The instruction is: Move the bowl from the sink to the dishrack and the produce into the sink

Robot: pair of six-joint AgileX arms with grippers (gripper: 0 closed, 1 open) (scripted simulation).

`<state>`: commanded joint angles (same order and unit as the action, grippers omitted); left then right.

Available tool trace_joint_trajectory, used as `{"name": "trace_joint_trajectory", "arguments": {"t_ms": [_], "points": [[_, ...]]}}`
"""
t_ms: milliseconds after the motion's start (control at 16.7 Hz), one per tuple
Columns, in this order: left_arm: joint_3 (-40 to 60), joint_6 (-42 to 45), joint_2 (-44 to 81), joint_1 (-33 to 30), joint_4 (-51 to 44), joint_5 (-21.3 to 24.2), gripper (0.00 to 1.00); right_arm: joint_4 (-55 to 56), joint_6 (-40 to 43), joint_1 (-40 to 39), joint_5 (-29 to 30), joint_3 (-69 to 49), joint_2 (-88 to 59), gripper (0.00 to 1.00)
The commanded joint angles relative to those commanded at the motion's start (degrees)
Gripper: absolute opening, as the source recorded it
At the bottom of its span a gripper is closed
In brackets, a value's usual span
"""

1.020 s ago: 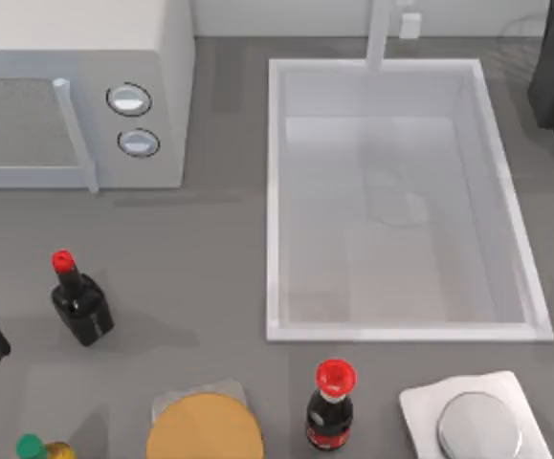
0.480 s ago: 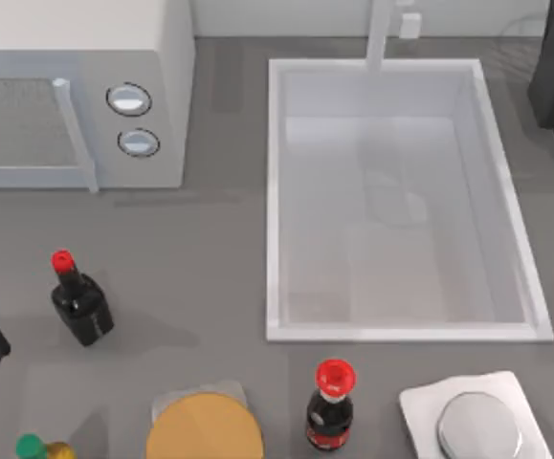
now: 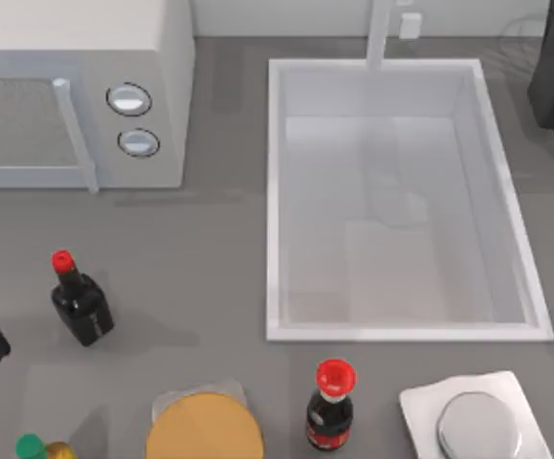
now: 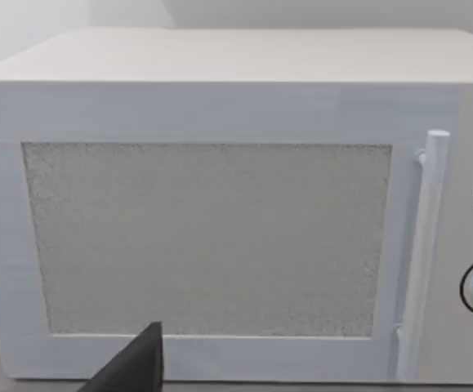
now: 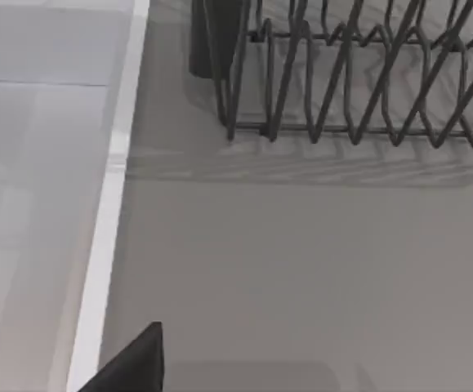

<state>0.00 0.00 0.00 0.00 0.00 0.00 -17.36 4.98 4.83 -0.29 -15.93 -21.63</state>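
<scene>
Nothing moved; sink [image 3: 277,191] bare; dishrack [image 5: 359,90] cut off.

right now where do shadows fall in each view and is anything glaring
Top view: soft shadows trail right of the two bottles on the grey counter; the sink shows a faint grey reflection. Right wrist view: striped shadow under the dishrack. Left wrist view: the microwave is evenly lit, no glare.

- Legible text, labels, brands, numbers, signs: none.
- Microwave [image 3: 76,91]: two round dials, unmarked.
- Two red-capped dark bottles [image 3: 330,406]: the nearer shows a red label band; its print cannot be read.
</scene>
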Motion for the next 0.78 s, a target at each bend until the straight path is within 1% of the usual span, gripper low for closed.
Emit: {"name": "trace_joint_trajectory", "arguments": {"t_ms": [480,660,780], "points": [[0.0,0.0,0.0,0.0,0.0,0.0,1.0,-29.08,8.26,8.76,0.45,-25.79,-40.71,1.0],[0.0,0.0,0.0,0.0,0.0,0.0,1.0,-37.55,10.66,11.24,0.44,-33.4,-52.93,1.0],[0.0,0.0,0.0,0.0,0.0,0.0,1.0,-41.47,11.77,12.37,0.38,-37.02,-58.46,1.0]]}}
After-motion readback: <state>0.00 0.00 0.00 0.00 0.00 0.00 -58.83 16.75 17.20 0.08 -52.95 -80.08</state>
